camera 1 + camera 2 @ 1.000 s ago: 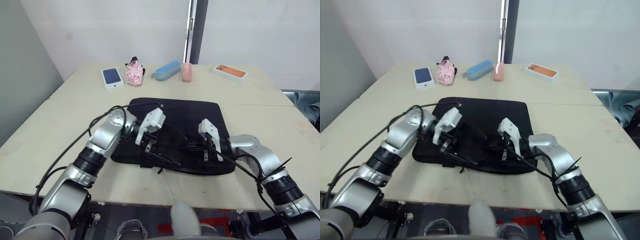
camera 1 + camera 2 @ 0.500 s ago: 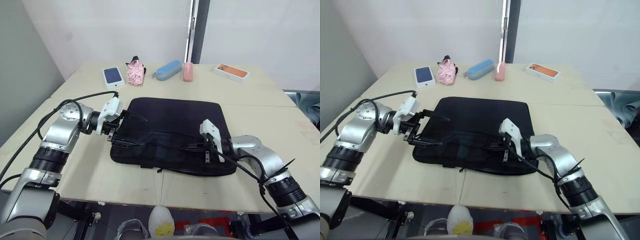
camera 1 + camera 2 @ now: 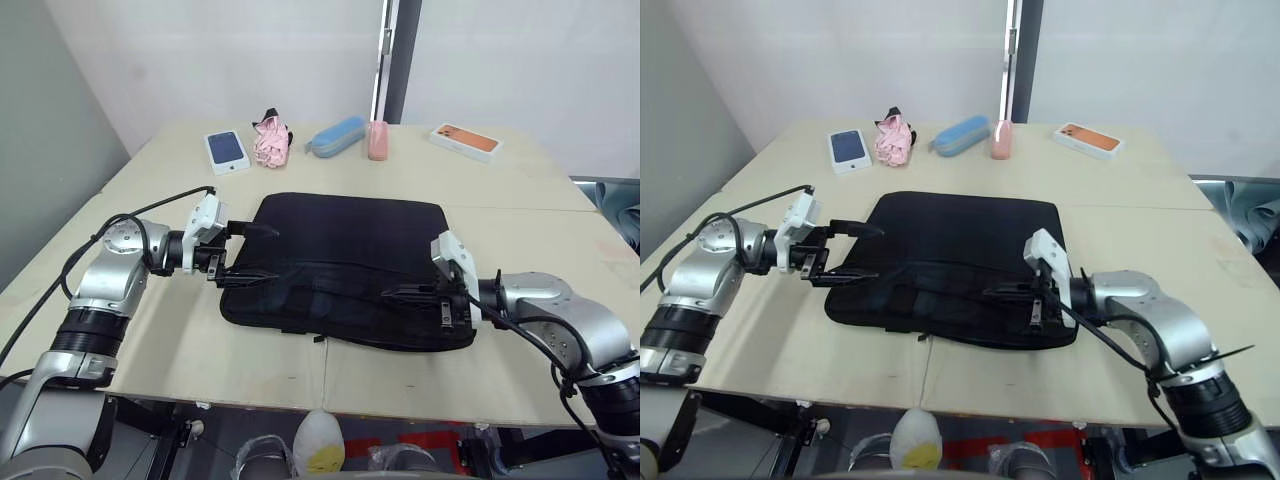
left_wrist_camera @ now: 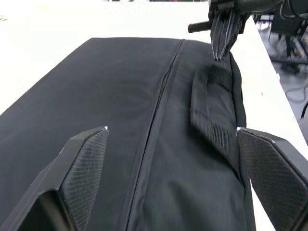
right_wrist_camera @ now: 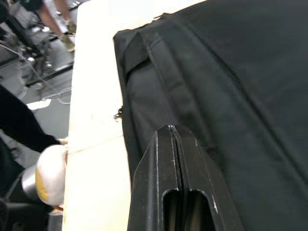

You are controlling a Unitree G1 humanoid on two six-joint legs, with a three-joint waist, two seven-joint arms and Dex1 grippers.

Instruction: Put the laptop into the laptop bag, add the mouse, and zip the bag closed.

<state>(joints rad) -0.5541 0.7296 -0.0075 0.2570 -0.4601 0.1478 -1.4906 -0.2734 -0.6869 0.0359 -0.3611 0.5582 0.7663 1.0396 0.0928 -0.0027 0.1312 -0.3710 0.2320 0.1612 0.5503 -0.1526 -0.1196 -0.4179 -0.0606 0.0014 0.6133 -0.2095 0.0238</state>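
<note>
On the middle of the bench (image 3: 180,350) lies the laptop bag (image 3: 340,250), flat, black and looking zipped up along its seam, so I'd guess we're at the tail end of the zipping step. No bulge or silver showing, so the laptop is presumably inside, can't confirm though. Left gripper (image 3: 240,250) sits at the bag's left end with its fingers (image 4: 84,166) spread wide, holding nothing. Right gripper (image 3: 412,294) is over the bag's front right part near the strap handle (image 4: 211,113), fingers pressed together; whether they pinch a zipper pull I can't tell. Next move, I reckon: check the zip is fully home and back both arms off. Beyond the bag's far edge: boxed phones, a pink bundle, a blue case.
</note>
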